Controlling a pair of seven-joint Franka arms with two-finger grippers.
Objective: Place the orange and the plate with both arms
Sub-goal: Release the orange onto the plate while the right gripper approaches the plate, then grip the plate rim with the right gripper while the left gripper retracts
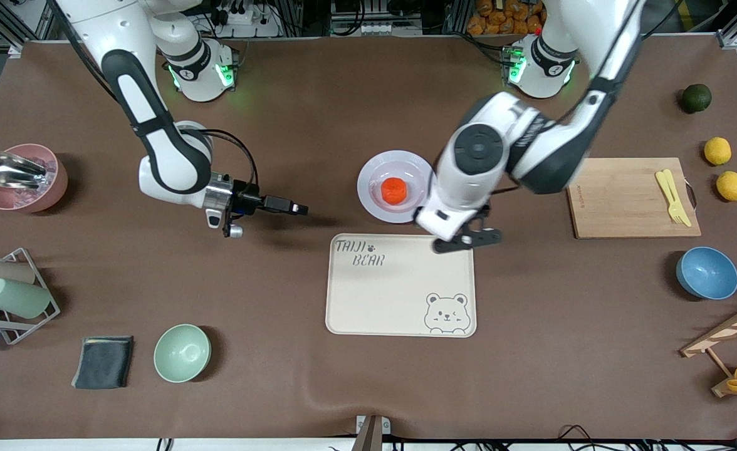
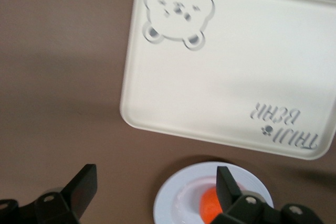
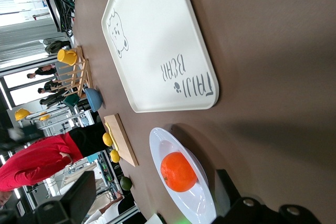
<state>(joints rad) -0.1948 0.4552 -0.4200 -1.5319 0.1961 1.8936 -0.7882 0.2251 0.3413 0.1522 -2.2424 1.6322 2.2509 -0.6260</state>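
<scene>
The orange [image 1: 394,190] lies in the middle of the pale plate [image 1: 368,188], which sits on the table just farther from the front camera than the cream bear tray [image 1: 400,294]. My left gripper [image 1: 467,240] is open and empty over the tray's corner beside the plate. Its wrist view shows the plate [image 2: 173,198] and the orange [image 2: 209,205] partly hidden by one finger [image 2: 227,186]. My right gripper [image 1: 293,208] is open and empty, well above the table toward the right arm's end, pointing at the plate. Its wrist view shows the orange [image 3: 178,171] on the plate [image 3: 157,145].
A wooden cutting board [image 1: 619,200] with a yellow fork [image 1: 672,195], two lemons [image 1: 717,151], a dark green fruit [image 1: 695,98] and a blue bowl [image 1: 707,272] lie toward the left arm's end. A pink bowl [image 1: 49,188], cup rack [image 1: 11,294], grey cloth [image 1: 103,361] and green bowl [image 1: 182,352] lie toward the right arm's end.
</scene>
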